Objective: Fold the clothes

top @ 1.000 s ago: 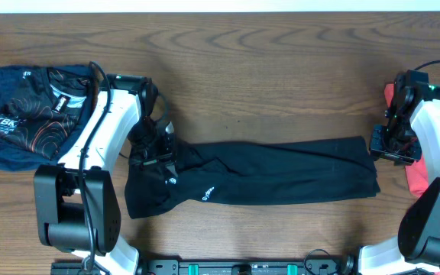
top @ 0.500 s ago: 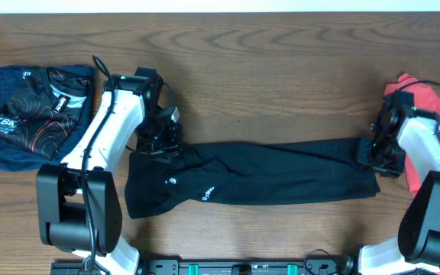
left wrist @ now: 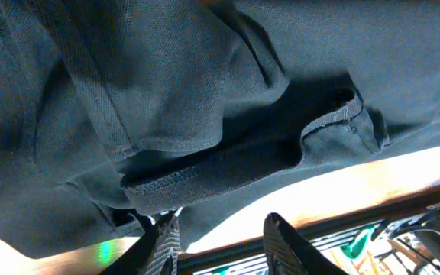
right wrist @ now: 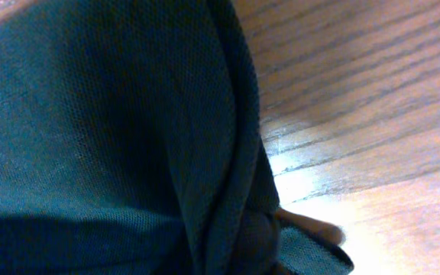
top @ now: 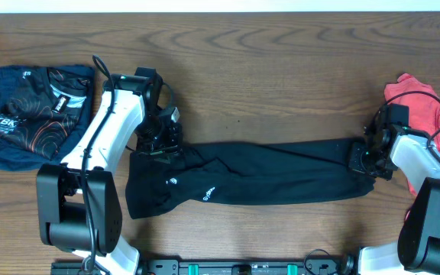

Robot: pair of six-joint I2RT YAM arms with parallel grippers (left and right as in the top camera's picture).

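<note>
Black shirt lies stretched in a long band across the middle of the bench, its small white logo showing near the bunched left end. From overhead I see my left arm rise from its base at the near left edge, run away from me, then bend down so the left claw hovers above the shirt's upper left corner. My right arm reaches in from the near right, wrist low, with the right claw at the shirt's right end. Only the overhead shows the coral-red shirt heaped just beyond the right arm and a folded navy printed shirt at far left. The left wrist view adds what the overhead hides: the fingers stand apart with bright bench between them, released, a stitched hem just past the tips. The right wrist view is filled with dark knit beside bare wood grain; that claw is clenched.
</note>
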